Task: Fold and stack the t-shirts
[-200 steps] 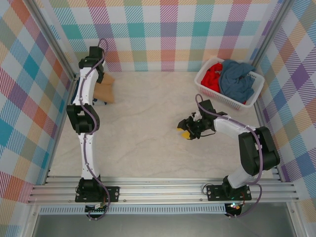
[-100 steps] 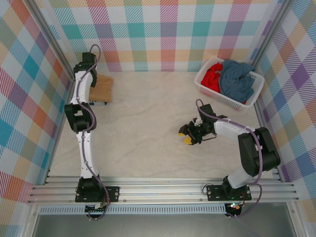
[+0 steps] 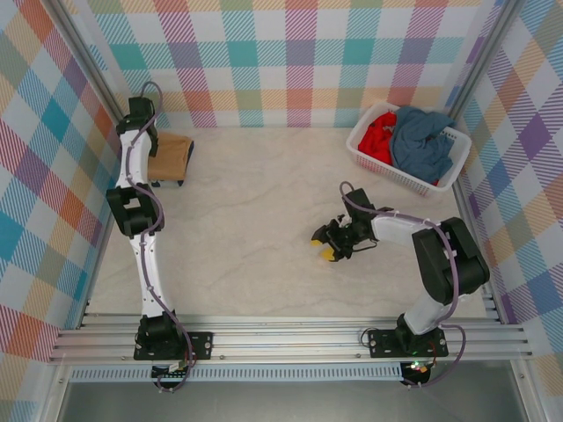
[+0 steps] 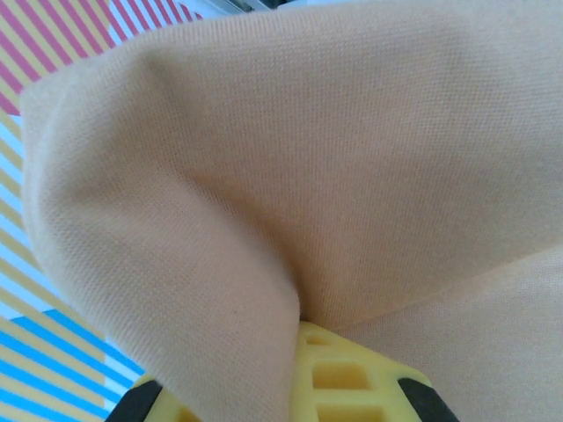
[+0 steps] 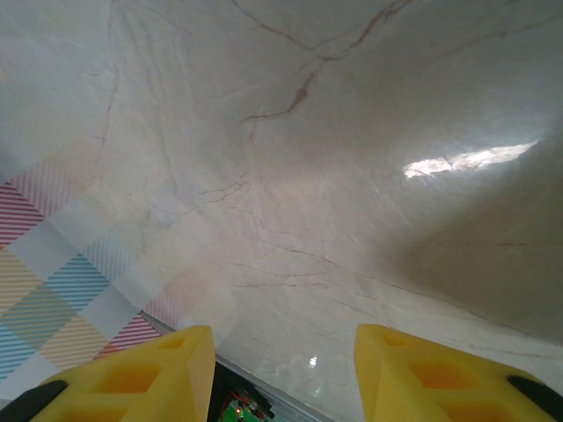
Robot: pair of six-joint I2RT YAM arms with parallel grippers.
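Though beside wall (image 3: 515,132), basket (image 3: 380,164) of t-shirts (image 3: 420,145)

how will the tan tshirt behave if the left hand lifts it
Probably floppy: the tan soft knit t-shirt folds and sags around the left hand pinching it. Its fine thin weave suggests it is light, so it should drape rather than hold shape.

The basket (image 3: 391,173) stands at the table's (image 3: 246,229) far right corner. In it the left shirt (image 3: 378,141) lies against the right shirt (image 3: 420,145). Well left of the basket, by the far left wall, lies a third shirt (image 3: 171,158). The right gripper (image 3: 327,244) hangs nearer than the basket, to its left.
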